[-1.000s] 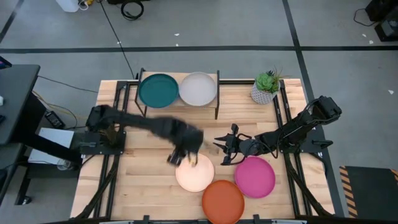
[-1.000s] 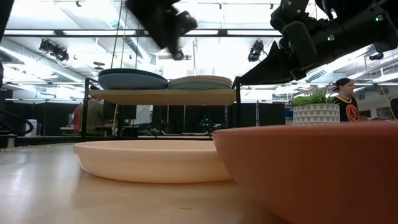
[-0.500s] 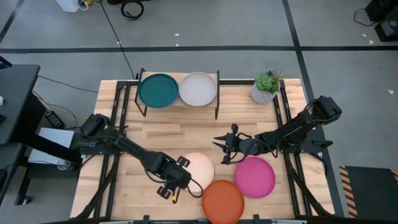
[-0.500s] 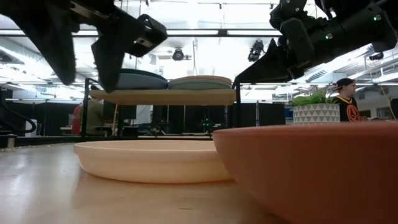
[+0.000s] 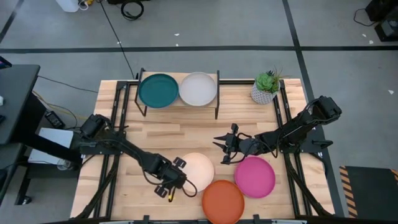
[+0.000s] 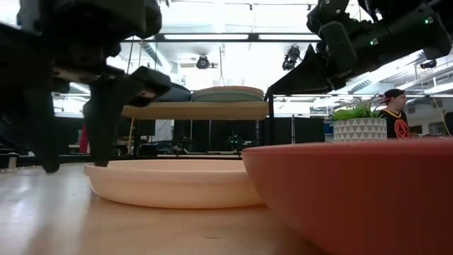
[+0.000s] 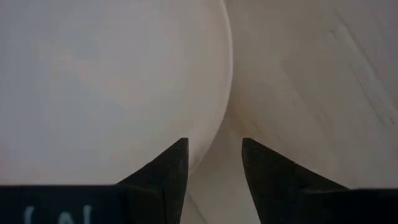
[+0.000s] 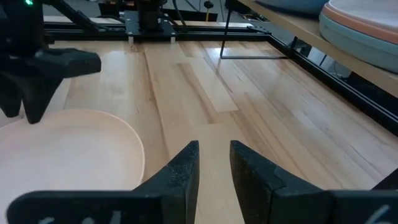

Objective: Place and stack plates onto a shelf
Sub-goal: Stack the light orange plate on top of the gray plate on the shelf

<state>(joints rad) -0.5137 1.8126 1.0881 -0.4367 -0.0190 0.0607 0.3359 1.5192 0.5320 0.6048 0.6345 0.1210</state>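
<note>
The peach plate (image 5: 198, 171) lies flat on the table, with the orange plate (image 5: 222, 200) and the magenta plate (image 5: 255, 176) beside it. My left gripper (image 5: 180, 185) is open at the peach plate's near-left rim (image 7: 217, 118), pointing down. One finger stands over the plate and the other over the bare table. My right gripper (image 5: 219, 150) is open and hovers above the table, right of the peach plate. On the shelf (image 6: 195, 110) sit a stack topped by the dark teal plate (image 5: 158, 90) and one topped by the cream-white plate (image 5: 198, 88).
A potted plant (image 5: 266, 87) stands at the far right of the table, right of the shelf. Bare wood lies between the shelf and the plates. A person (image 6: 393, 113) shows in the room beyond the table.
My left gripper has swung from above the peach plate's far-left side toward the table's near edge. It has come down beside the plate until its open fingers stand either side of the near-left rim. The plates have not moved.
</note>
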